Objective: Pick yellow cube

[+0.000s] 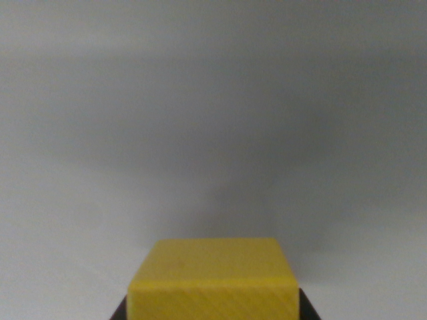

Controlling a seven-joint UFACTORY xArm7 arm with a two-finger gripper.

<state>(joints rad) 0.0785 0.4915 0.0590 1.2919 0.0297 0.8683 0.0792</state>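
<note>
One yellow cube (212, 280) is observed at the bottom centre of the wrist view, partly cut off by the lower frame edge. Its top face and the upper part of its near face are visible; wood grain is faintly seen on the near face.

Two dark corners are noted at the lower frame edge, one touching each lower side of the cube, at the wrist view's left and the wrist view's right. These are taken to be parts of the tool (212, 313), which is otherwise out of frame. The cube is thus placed between the two dark parts, with no gap seen on either side. Whether the tool is pinching the cube or merely standing spread around it cannot be told from this view.

The grey-white surface of the bench (213, 133) fills the remainder of the frame. None of its edges or corners is visible, so the cube's position on it cannot be stated. A soft shadow is recorded on the surface beyond the cube.

Count: one cube, one tool.
</note>
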